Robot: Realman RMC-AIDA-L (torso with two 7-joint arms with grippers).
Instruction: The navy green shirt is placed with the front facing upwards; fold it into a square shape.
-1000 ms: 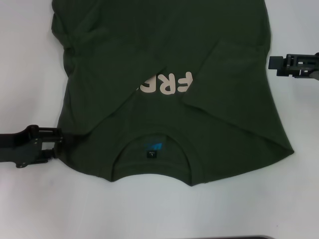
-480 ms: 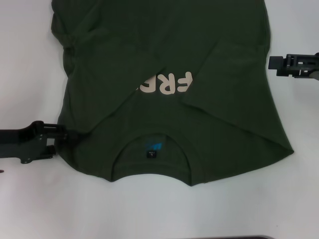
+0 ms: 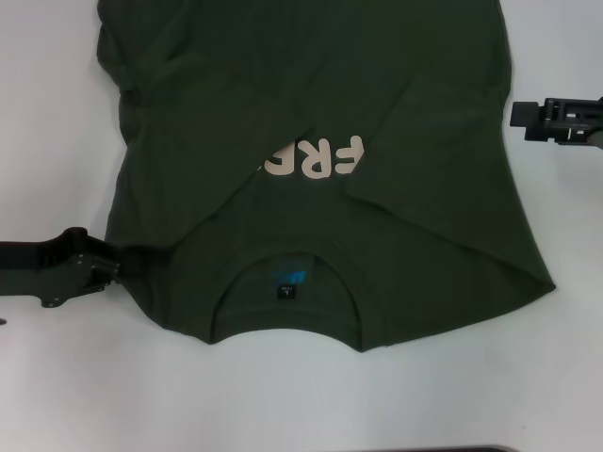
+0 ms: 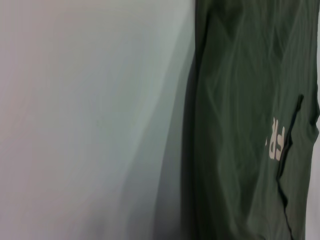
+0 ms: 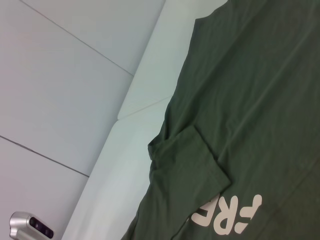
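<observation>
Step in hand: side fold, shoulder end. The left claw (image 3: 111,266) sits low on the counter (image 3: 57,122), tip at the shirt's (image 3: 311,104) edge just beside the collar-end corner. Whether its fingers are apart or together cannot be told; cloth and shadow hide the tip. To do this well, judged from the layout: take the edge layers cleanly, lift only enough to clear the counter, and carry the flap across toward the right claw's side in a straight line perpendicular to the collar-to-hem axis, so the crease runs true and the result can come out square. Match the fold already lying on the opposite side.

Right claw (image 3: 516,116): hovering off the shirt's far edge, apart from the cloth, holding nothing; finger state cannot be told.

Item: shirt, dark olive green, short-sleeved, laid flat between the two claws, front up. Collar (image 3: 287,297) nearest the robot, with small blue neck label (image 3: 288,279) inside. Cream lettering (image 3: 316,160) mid-chest, partly covered: only "FR" and part of a third letter show. Sleeve on the right claw's side folded inward over the chest. Sleeve on the left claw's side also folded inward over the chest. Hem out of view.
</observation>
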